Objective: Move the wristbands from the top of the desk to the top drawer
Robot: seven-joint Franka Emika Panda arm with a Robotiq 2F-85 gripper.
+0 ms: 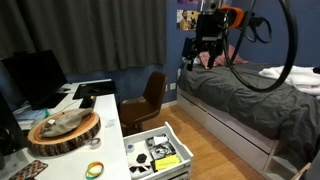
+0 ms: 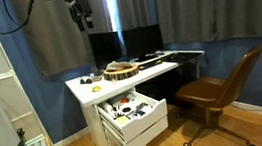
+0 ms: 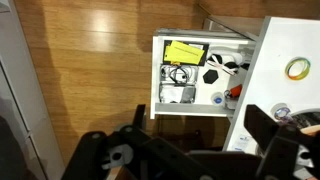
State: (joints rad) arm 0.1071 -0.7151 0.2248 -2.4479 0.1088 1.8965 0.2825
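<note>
Here the arm (image 1: pixel 212 20) hangs raised high, well apart from the table (image 1: pixel 106 108). The top drawer (image 2: pixel 145 120) stands pulled out and cluttered. The tool (image 3: pixel 197 128) points down, fingers spread, holding nothing. The yellow-green wristband (image 3: pixel 297 68) lies on the table near the drawer.

- The gripper (image 1: pixel 203 58) hangs high in open air, well apart from the desk (image 1: pixel 108 110)
- The top drawer (image 3: pixel 156 75) is pulled out and open from above, but small clutter crowds its tray and leaves little bare bottom
- The wooden slab (image 1: pixel 62 130) fills the desk's middle, with a monitor (image 1: pixel 35 75) behind it
- The yellow-green wristband (image 3: pixel 287 69) lies on bare white surface with nothing above it
- The brown chair (image 1: pixel 152 95) stands near the drawer
- The wood floor (image 1: pixel 215 150) between drawer and bed (image 1: pixel 240 95) is free
</note>
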